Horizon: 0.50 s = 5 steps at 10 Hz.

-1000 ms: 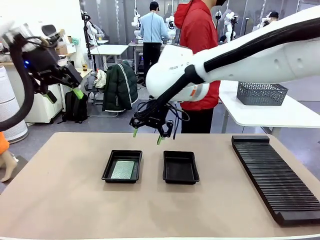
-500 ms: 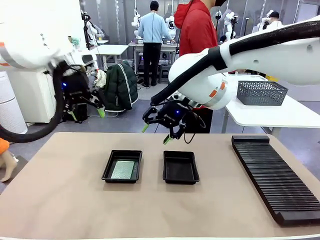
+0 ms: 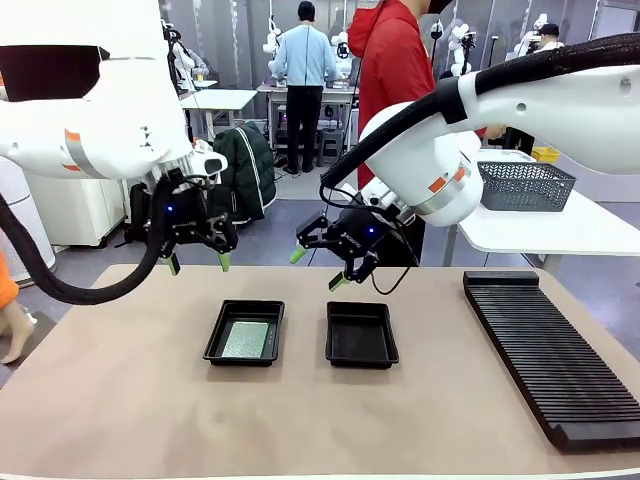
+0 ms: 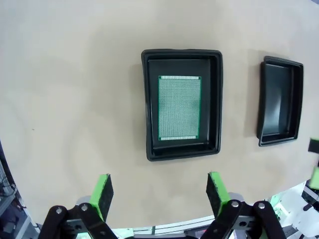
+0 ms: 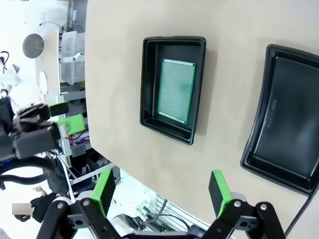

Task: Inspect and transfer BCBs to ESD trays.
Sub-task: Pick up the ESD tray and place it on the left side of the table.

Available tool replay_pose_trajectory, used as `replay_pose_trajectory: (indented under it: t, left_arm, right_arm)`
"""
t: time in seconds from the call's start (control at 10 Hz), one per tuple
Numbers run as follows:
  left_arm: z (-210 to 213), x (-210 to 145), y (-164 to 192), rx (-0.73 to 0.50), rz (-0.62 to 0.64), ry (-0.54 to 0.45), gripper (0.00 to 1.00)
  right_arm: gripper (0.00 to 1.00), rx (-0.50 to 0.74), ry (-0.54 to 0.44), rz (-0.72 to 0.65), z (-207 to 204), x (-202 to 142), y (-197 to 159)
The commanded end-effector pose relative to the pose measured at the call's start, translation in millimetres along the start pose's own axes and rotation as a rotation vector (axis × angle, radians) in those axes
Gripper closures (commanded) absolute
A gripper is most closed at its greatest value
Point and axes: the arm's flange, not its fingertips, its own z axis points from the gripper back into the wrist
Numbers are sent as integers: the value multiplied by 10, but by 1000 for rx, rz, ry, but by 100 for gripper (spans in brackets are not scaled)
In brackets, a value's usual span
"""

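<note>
One green board (image 3: 246,339), flat on the floor of the left-hand tray (image 3: 244,306), set apart from the rim all round; long axis running away from the robot, in line with the tray's own long side; second tray (image 3: 361,334) just beside it to the right, bare inside. Left gripper (image 3: 199,264) in the air over the table's (image 3: 120,400) far edge, beyond and above the loaded tray, pads spread wide, nothing between them; seen from its wrist, board (image 4: 179,107) straight ahead, long axis pointing away, short side facing the gap. Right gripper (image 3: 318,269) likewise spread and bare, above the far end of the bare tray, tilted; from its wrist, board (image 5: 176,90) nearly straight ahead. Judged nearer to the board: the left. Hard to make out: any flaw on the board's fine grid; cut off at the right wrist picture's edge: the bare tray.
</note>
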Motion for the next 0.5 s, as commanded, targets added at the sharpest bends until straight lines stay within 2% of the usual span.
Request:
replay_pose_trajectory:
  t: [0.0,0.4]
  left_arm:
    - [-120,155,-75,41,23,-12,0]
    - [-633,340,-115,89,19,10,0]
  right_arm:
    - [0,-19,-9,-7,-6,-6,43]
    - [0,-19,-9,-7,-6,-6,43]
